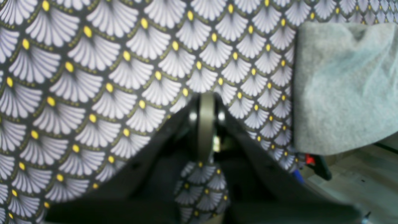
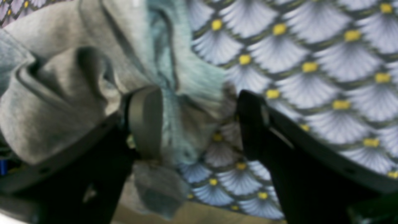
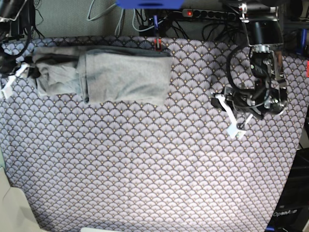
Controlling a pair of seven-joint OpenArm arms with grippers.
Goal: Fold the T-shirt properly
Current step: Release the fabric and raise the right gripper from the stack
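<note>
Purple-white fan-scale cloth (image 3: 145,159) covers your bench, with cables and a power strip (image 3: 212,13) along its far edge. Your T-shirt (image 3: 120,75) lies at the far side of the bench, toward the base view's left, folded into a long band; a doubled panel sits over its middle and a bunched sleeve end stops short of the left border.

Your right tool (image 2: 199,124) is at that bunched end, at the cloth's edge. Its jaws stand wide apart; one pad (image 2: 146,121) touches the grey knit, and a fold of the shirt lies between the jaws, not clamped.

Your left tool (image 3: 234,121) hangs over bare cloth on the base view's right, well apart from the shirt. Its jaws are together, nothing between them. Your left wrist view shows a grey shirt corner at its right edge.
</note>
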